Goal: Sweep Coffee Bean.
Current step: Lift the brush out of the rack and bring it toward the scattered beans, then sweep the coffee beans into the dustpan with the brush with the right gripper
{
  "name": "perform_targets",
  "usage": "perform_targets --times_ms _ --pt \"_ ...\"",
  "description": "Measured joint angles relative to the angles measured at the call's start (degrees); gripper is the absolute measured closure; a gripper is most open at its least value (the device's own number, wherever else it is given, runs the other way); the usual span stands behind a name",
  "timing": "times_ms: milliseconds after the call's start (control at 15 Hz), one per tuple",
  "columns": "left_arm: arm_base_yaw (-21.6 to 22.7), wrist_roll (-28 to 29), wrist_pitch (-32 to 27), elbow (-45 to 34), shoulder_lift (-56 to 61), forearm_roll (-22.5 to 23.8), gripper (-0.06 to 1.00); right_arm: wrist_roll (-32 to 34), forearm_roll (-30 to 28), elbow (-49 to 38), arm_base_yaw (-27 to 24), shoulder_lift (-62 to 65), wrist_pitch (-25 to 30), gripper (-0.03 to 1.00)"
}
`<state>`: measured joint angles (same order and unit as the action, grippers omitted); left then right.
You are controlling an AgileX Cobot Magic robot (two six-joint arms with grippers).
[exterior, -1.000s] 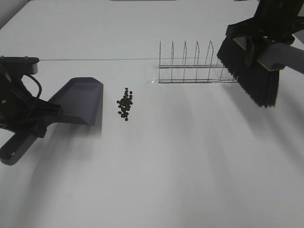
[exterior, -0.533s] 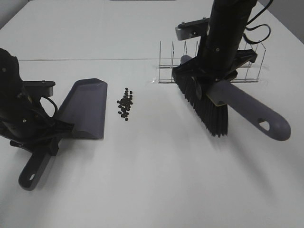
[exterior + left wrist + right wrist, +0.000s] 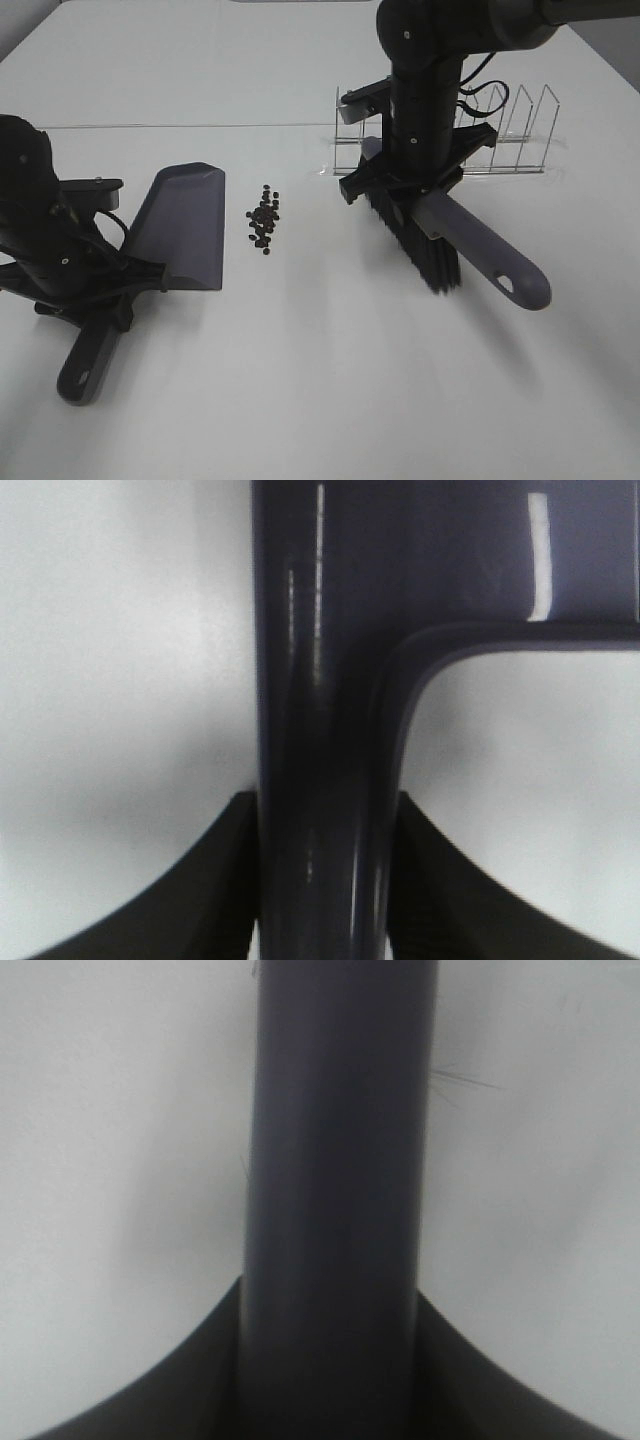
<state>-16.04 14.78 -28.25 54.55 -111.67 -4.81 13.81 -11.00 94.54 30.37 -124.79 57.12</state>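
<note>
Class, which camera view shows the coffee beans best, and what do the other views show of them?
Exterior high: the whole pile of coffee beans lies on the table between the dustpan and the brush. The wrist views show only those tools' handles, no beans.

**Left wrist view:** the dustpan [image 3: 320, 680] handle is blurred and cut off at two opposite edges. The left pincer [image 3: 322, 880] is cropped to two dark finger portions flanking it.

**Right wrist view:** the brush [image 3: 340, 1160] handle and the right pincer [image 3: 335, 1380] are blurred and cropped alike.

**Exterior view:** the right arm [image 3: 425, 90] hides the middle of the wire rack [image 3: 520, 130] and the top of the brush head. The left arm [image 3: 40, 230] covers its own pincer. The coffee bean [image 3: 264, 222] pile is too small to count.
</note>
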Motion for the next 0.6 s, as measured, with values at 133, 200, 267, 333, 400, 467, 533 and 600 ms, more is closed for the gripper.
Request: perform_targets --times_ms 133,200,267,333,400,467,533,600 --pt "0.0 0.0 0.1 0.0 0.0 0.0 0.59 -0.7 0.1 5.0 2.3 -3.0 2.5 0.62" --pt "0.0 0.0 0.1 0.0 0.0 0.0 0.59 -1.1 0.1 7.7 3.7 -4.8 3.0 0.62" --pt "0.0 0.0 0.1 0.0 0.0 -0.1 0.59 -1.4 0.3 10.1 5.0 -6.2 3.6 0.62" --pt "0.0 -0.1 0.1 0.0 0.0 -0.1 0.59 -2.6 2.4 15.1 7.6 -9.3 4.6 0.62" --pt "0.0 -0.1 0.1 0.0 0.0 -0.1 0.59 -3.6 4.5 17.6 8.2 -11.1 5.2 0.62" --pt "0.0 -0.1 0.1 0.0 0.0 -0.1 0.59 -4.8 6.9 20.2 8.6 -12.7 5.6 0.62" --pt "0.0 -0.1 0.1 0.0 0.0 -0.1 0.59 -6.2 8.8 22.5 8.8 -14.2 6.0 0.62" --pt "0.0 -0.1 0.1 0.0 0.0 -0.1 0.59 -7.3 11.0 24.5 8.8 -15.6 6.6 0.62"
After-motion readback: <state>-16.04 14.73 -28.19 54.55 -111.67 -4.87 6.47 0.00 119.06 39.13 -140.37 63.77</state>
